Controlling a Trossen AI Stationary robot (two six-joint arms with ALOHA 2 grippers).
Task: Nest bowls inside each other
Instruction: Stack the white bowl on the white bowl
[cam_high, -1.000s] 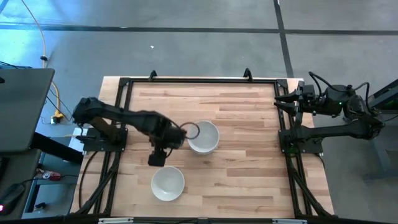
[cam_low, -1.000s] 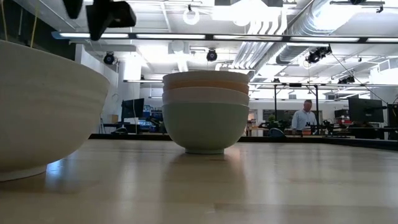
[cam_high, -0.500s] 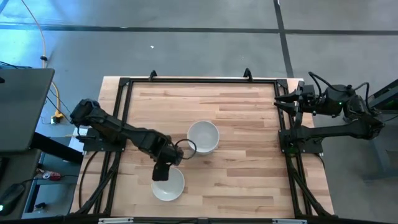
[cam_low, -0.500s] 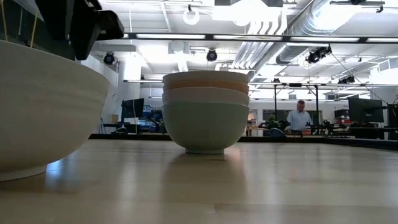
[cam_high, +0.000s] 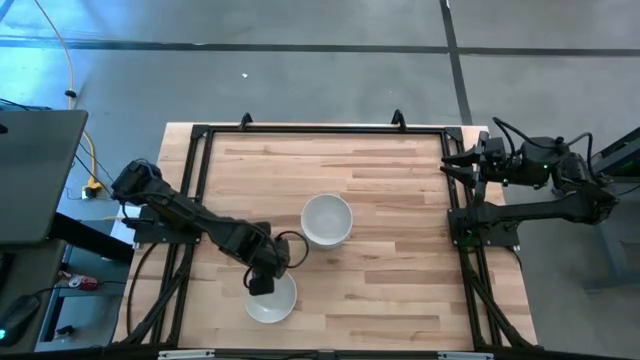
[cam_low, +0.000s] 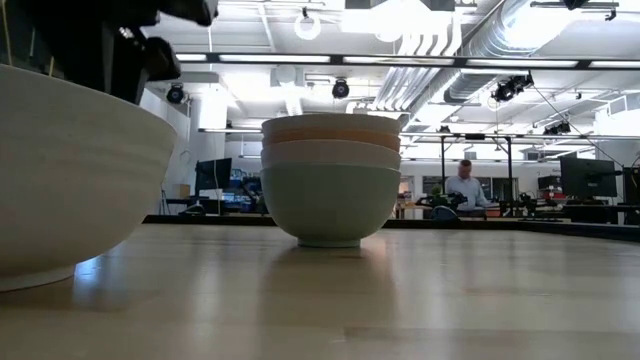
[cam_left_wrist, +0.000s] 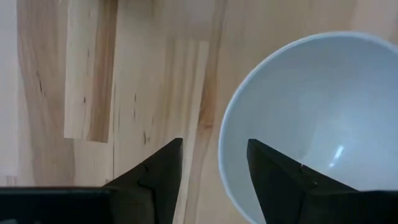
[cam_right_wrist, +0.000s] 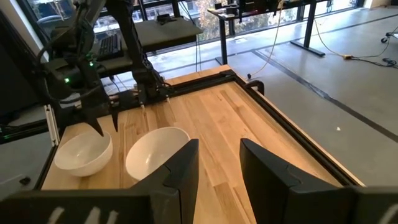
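Observation:
A stack of bowls (cam_high: 326, 220) stands mid-table; the low view (cam_low: 330, 180) shows mint green at the bottom, then white, salmon-orange and white on top. A lone white bowl (cam_high: 270, 300) stands upright near the table's near edge and looms at the left of the low view (cam_low: 60, 170). My left gripper (cam_high: 263, 282) is open above this bowl's far rim (cam_left_wrist: 222, 149), one finger over the inside and one outside; I see no touch. My right gripper (cam_right_wrist: 217, 146) is open and empty at the table's far right (cam_high: 478, 160).
A black frame (cam_high: 200, 180) runs along the table's left, far and right sides. Bare wood lies between the stack and the right arm (cam_high: 400, 230). Beyond the table the low view shows a person (cam_low: 465, 185) far off in the room.
My left gripper has gone from beside the stack toward the table's near edge and down to the lone white bowl's far rim. The bowls have stayed where they were.

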